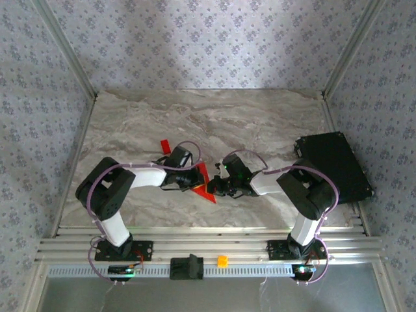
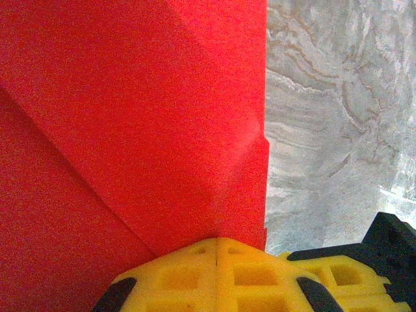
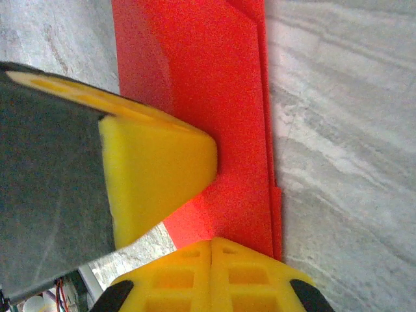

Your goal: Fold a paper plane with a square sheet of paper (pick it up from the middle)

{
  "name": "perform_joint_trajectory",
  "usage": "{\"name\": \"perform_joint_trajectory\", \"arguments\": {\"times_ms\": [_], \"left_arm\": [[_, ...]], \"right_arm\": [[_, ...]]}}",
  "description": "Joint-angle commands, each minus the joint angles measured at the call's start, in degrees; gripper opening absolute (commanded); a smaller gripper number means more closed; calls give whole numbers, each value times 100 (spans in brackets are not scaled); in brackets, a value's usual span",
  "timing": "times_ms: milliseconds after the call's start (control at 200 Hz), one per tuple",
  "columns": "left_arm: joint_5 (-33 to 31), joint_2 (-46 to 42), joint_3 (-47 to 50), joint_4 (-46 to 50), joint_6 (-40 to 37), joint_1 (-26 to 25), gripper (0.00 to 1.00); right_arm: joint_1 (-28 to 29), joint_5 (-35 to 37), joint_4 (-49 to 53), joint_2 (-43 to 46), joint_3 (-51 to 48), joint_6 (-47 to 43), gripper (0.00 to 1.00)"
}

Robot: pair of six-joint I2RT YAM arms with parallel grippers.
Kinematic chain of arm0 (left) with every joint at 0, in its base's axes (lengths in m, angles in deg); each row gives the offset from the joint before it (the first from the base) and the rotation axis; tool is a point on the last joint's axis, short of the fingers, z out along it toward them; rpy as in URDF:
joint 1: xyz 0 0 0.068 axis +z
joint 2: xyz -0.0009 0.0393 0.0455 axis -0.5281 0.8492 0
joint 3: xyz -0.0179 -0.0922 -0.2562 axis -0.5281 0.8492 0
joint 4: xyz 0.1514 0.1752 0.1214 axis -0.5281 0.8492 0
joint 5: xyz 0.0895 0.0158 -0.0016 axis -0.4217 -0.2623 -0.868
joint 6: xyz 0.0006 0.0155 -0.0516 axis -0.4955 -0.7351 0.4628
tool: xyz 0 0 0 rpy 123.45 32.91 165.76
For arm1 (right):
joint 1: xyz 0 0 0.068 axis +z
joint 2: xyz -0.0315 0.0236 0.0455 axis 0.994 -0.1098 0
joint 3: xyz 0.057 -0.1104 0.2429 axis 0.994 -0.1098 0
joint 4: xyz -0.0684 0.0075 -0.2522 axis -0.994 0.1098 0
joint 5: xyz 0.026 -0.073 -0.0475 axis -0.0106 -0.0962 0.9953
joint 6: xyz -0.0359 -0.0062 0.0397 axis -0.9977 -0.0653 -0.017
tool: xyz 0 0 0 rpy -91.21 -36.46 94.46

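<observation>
The square sheet of paper, bright red and folded into a pointed wedge with several layers, lies flat on the marble table between the two arms. In the left wrist view the paper shows diagonal creases, and my left gripper is shut with its yellow tips resting on the paper's surface. My right gripper is also shut, its tips touching the near end of the paper. The left gripper presses down on the paper just beside it. Both grippers meet over the sheet.
A tiny red block lies on the table behind the left arm. A black case sits at the right edge. A small orange piece rests on the front rail. Open marble stretches across the far half.
</observation>
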Motion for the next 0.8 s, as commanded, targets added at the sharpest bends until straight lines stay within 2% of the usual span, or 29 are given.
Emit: {"name": "perform_joint_trajectory", "arguments": {"times_ms": [0,325,575,795], "left_arm": [[-651,206,-234,538,-262,312,6],[-595,108,-598,924,-673,717,7],[-369,-947,-398,813,-598,379,12],[117,-841,-170,268,-361,-83,12]], "right_arm": [[71,196,886,-305,-318,6,0],[34,164,998,-243,-381,-85,0],[-43,180,1373,50,-473,-264,0],[-78,202,1484,224,-591,-303,0]]}}
